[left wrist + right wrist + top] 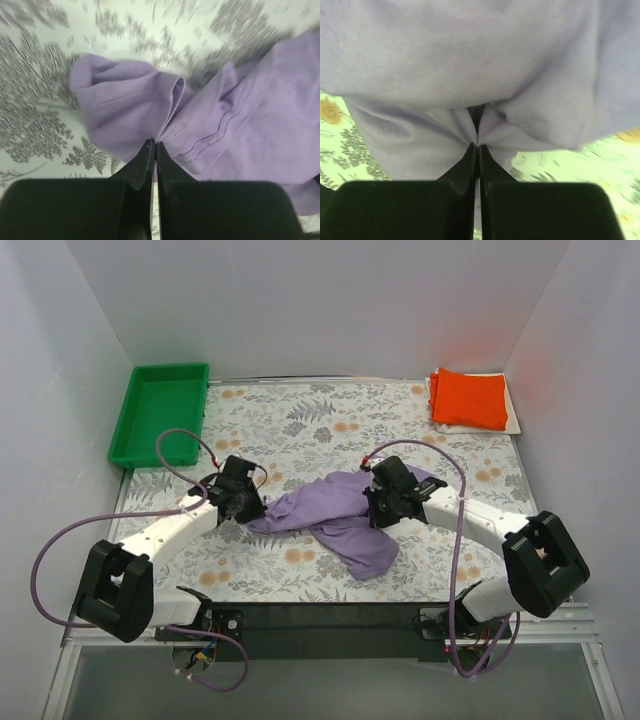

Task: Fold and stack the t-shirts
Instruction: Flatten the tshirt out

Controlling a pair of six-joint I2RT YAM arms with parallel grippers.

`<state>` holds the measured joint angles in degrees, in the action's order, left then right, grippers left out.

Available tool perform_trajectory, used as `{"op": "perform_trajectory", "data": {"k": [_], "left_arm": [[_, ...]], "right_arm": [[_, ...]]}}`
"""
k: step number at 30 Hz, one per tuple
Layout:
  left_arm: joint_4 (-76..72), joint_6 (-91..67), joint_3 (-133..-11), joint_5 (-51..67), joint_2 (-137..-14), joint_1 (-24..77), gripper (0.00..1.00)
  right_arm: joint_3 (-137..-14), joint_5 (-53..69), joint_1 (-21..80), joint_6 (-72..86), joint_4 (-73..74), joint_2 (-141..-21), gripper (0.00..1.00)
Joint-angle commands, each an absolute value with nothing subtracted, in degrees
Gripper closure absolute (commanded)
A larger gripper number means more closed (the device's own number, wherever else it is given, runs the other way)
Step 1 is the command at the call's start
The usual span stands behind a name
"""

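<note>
— Where is the lavender t-shirt (340,515)?

— Crumpled on the flowered table (300,430), lying between the two pincers. The left gripper (153,145) has its jaws pressed together on a fold at one end, right beside a stitched hem. The right gripper (478,146) has its jaws closed on a bunch of cloth at the other end, and a loose flap lies on the near side of that pincer.

— And the other shirts?

— The orange t-shirt (468,398) lies folded well beyond the right gripper, in the far corner, on top of the whitish t-shirt (512,410). A green tray (160,412) sits well beyond the left gripper.
</note>
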<state>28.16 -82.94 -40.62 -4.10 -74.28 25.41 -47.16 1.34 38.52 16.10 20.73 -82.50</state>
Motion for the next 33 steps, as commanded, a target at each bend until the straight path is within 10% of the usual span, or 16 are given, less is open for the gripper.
{"op": "perform_trajectory", "data": {"k": [1, 18, 27, 33], "left_arm": [[32.0, -78.9, -53.8, -10.9, -71.0, 22.2, 1.00], [40.1, -68.7, -98.9, -7.7, -71.3, 14.2, 1.00], [39.4, -75.7, -63.4, -7.7, -53.3, 14.2, 0.96], [43.8, -80.1, -44.1, -3.4, -43.2, 14.2, 0.55]], "right_arm": [[-51.8, -8.1, 35.7, 13.6, 27.4, -76.7, 0.99], [-83.6, -9.9, 24.6, 4.5, 32.9, -59.0, 0.98], [-57.6, -4.9, 24.5, 11.0, 33.3, -46.5, 0.95], [-40.2, 3.3, 24.5, 18.9, 35.5, -39.9, 0.47]]}}
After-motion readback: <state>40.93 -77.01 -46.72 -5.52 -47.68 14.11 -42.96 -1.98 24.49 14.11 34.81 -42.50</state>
